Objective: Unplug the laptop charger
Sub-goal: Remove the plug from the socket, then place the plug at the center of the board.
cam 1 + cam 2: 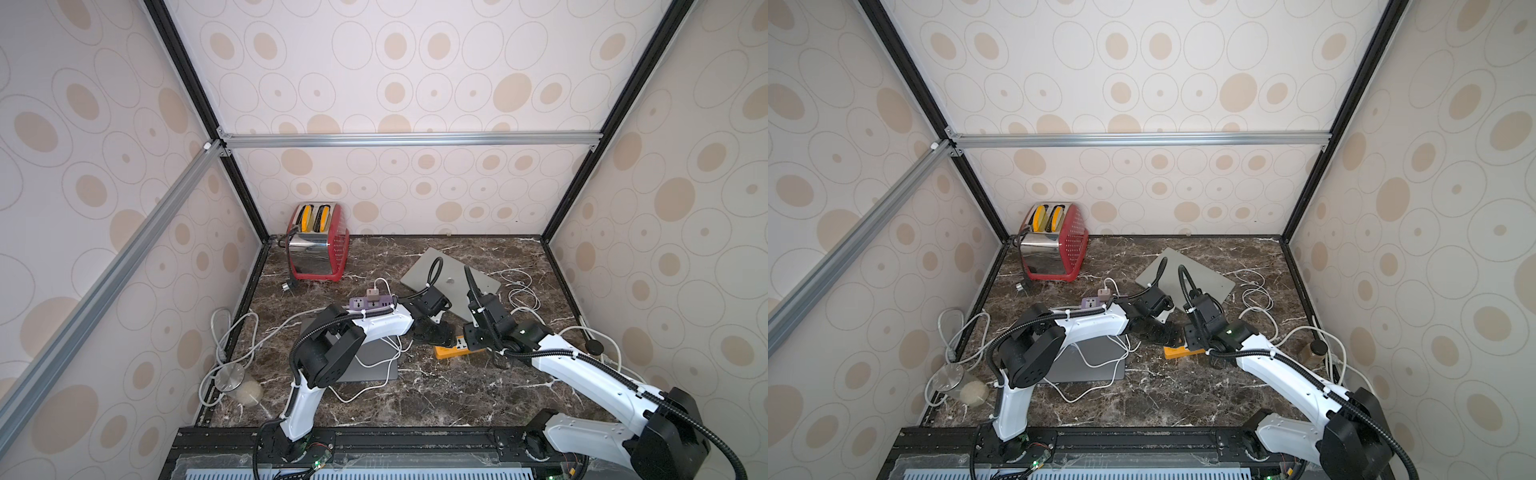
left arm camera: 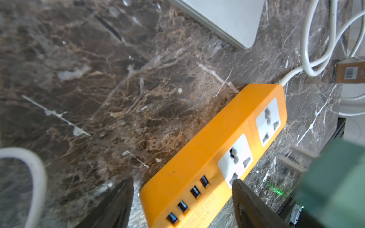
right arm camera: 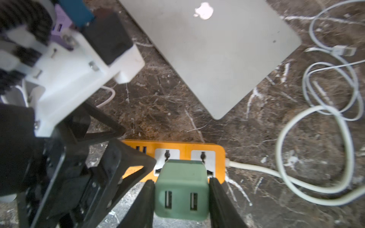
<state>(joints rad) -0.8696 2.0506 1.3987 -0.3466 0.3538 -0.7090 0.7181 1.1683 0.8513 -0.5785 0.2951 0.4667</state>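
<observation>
From where I stand, the pulling-out itself looks done. The right fingers (image 3: 219,197) are clamped on the two sides of the green charger (image 3: 181,187), which hangs just beside the orange power strip (image 3: 197,145) at its socket end, clear of it. In the left wrist view the charger's two metal prongs (image 2: 298,158) are bare in the air next to the strip and touch nothing. Both of the strip's sockets (image 2: 235,159) are empty.

The left fingers (image 2: 118,201) are spread wide and straddle the strip's USB end. A sliver of tabletop (image 2: 98,79) shows between one finger and the strip's side, so I'd call them released, more a brace than a hold.

What's left seems small to me: carry the charger away from the strip, set it down and let go. No cable shows in the charger's two USB ports.
</observation>
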